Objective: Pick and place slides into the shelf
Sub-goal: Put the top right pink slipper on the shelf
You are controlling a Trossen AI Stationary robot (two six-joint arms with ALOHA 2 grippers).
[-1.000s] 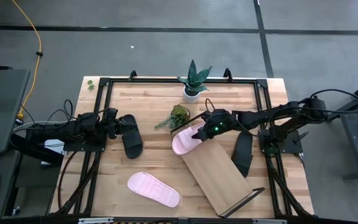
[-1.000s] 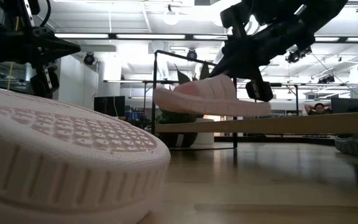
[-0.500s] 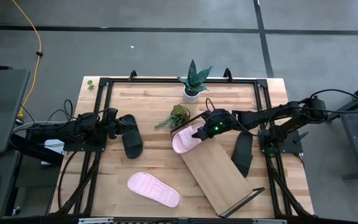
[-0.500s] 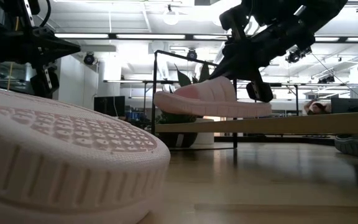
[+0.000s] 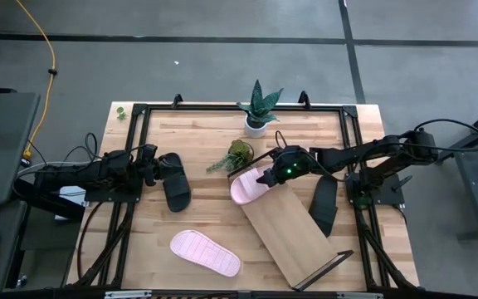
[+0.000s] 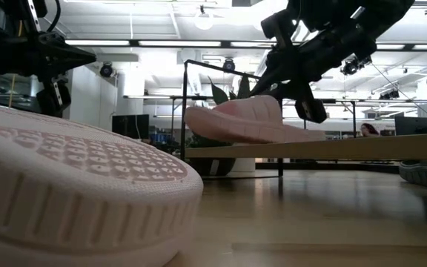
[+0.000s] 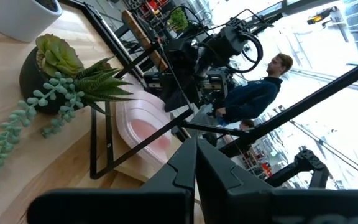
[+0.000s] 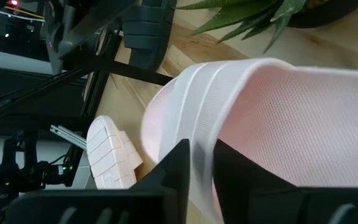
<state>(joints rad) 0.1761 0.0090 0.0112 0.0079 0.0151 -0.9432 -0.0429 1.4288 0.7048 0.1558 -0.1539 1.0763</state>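
While the left gripper (image 5: pixel 150 163) sits clenched, the right gripper (image 5: pixel 274 172) releases 1 pink slide's (image 5: pixel 248 186) strap on the shelf (image 5: pixel 293 235).

Four slides are in view: two pink ones, one (image 5: pixel 251 185) at the shelf's (image 5: pixel 293 232) far end and one (image 5: pixel 205 252) near the desk's (image 5: pixel 197 141) front edge, and two black ones (image 5: pixel 174 180) (image 5: pixel 324 204). There is one shelf. Two potted plants (image 5: pixel 258 108) (image 5: pixel 237 154) stand toward the back edge. Two arms reach in.
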